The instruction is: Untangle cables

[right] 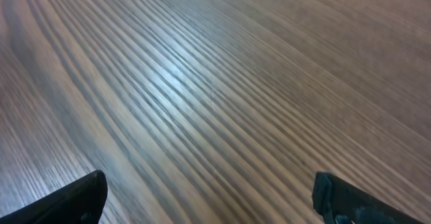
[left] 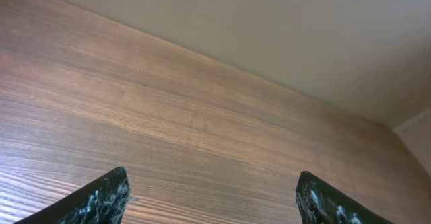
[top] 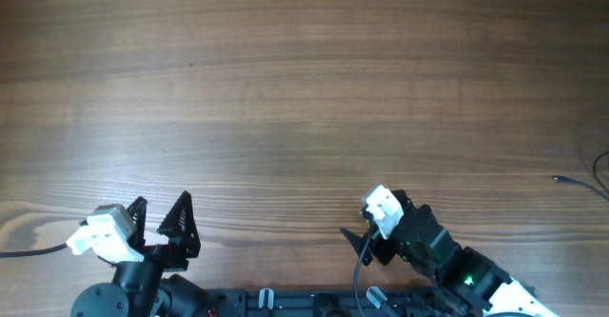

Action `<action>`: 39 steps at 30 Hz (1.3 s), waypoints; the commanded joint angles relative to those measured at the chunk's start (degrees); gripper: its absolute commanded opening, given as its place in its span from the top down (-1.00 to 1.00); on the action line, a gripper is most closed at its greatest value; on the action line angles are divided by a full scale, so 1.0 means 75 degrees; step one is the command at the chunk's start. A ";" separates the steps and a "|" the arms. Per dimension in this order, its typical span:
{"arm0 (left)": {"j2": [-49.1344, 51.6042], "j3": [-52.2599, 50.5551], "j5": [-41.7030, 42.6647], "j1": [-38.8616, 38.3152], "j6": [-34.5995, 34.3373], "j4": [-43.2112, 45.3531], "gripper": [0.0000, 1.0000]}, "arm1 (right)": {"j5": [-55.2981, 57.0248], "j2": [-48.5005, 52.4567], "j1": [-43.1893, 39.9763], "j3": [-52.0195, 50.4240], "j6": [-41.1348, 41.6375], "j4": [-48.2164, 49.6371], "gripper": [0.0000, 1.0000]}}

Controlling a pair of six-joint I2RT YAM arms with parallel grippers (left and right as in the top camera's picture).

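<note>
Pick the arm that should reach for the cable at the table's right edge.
Right. The cable lies at the far right edge of the table, on the same side as the right gripper; the left gripper sits at the opposite end. Both grippers are open and empty, so nearness likely decides.

Left arm (top: 143, 271): black, white wrist housing (top: 100, 233), black lead (top: 33, 251) | left pincer (top: 160, 206): black triangular fingers, white-flecked | right arm (top: 442, 255): black, white housing (top: 383, 206), green light (top: 468, 280), white lower shell (top: 519, 300) | right pincer (right: 209, 187): black fingers.
</note>
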 commanded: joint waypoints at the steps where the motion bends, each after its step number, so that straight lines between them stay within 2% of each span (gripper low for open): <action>1: -0.0058 0.0003 -0.0128 0.0029 0.0012 0.0015 -0.62 | 0.0134 -0.0662 -0.0070 -0.0079 0.0093 -0.0487 -0.99; 13: -0.0058 0.0003 -0.0128 0.0029 0.0012 0.0015 -0.63 | 0.0134 -0.2993 -0.1090 -0.0079 0.0093 -0.0836 -1.00; 24: -0.0058 0.0003 -0.0128 0.0029 0.0012 0.0015 -0.62 | 0.0131 -0.4619 -0.3232 -0.0079 0.0093 -0.0918 -0.99; 35: -0.0058 0.0003 -0.0125 0.0029 0.0009 0.0012 -0.63 | 0.0134 -0.4849 -0.5898 -0.0079 0.0093 -0.0921 -0.99; 39: -0.0058 0.0003 -0.0125 0.0029 0.0009 0.0015 -0.63 | 0.0134 -0.4852 -0.6041 -0.0079 0.0093 -0.0921 -0.99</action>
